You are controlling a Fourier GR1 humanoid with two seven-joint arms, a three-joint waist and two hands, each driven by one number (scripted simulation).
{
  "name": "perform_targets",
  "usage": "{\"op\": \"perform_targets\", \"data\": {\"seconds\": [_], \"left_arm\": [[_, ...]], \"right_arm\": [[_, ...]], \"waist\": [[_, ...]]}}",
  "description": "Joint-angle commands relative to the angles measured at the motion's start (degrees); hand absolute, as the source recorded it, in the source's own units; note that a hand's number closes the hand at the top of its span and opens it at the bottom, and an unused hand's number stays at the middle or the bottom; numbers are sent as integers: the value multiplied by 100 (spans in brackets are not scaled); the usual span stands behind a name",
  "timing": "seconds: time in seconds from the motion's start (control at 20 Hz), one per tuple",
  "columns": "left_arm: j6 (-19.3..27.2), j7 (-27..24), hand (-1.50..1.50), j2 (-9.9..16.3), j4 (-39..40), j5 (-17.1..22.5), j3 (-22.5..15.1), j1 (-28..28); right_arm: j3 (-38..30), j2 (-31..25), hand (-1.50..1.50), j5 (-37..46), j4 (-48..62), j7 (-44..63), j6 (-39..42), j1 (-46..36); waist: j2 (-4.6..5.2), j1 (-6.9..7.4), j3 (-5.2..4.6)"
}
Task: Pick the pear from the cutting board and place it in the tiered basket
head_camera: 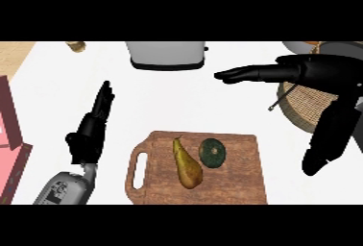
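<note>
Pear (187, 167): on the cutting board, lying lengthwise, stem end toward the far side, fat end toward the near edge; untouched by either robot hand.
Cutting board (237, 185): brown wood, on the white tabletop at lower centre; handle slot on its left side.
Green round item (212, 152): dark green, disc-like, on the board just right of the pear's upper half; touching or only close, cannot tell.
Tiered basket (306, 105): woven, tan, at the right edge of the tabletop; largely covered by the right forearm; thin dark wire of its frame visible at its left rim.
Right robot hand (301, 71): black, above the tabletop at upper right, over the basket's far-left rim; fingers straight, pointing left, holding nothing; well apart from the pear.
Left robot hand (96, 122): black, left of the board, fingers straight and pointing away toward the far side; open, holding nothing; grey forearm entering from the lower left.
Toaster (168, 55): pale grey, at the far edge of the tabletop, centre.
Tabletop (163, 101): white, bare between the toaster and the board.
Pink object (10, 139): at the left edge, partly cut off; kind not clear.
Small tan item (77, 45): at the far left corner, cut off by the upper edge; kind not clear.
</note>
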Motion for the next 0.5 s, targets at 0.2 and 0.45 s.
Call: {"op": "perform_targets", "data": {"seconds": [0.2, 0.45], "left_arm": [[105, -8, 0, -99, -77, -158, -87, 158], [145, 246, 0, -110, -537, -292, -153, 344]], "right_arm": [[1038, 108, -150, 1913, -1997, 920, -489, -253], [1629, 616, -150, 2363, -2475, 1999, -587, -133]], "waist": [[-1, -58, -10], [18, 12, -7]]}}
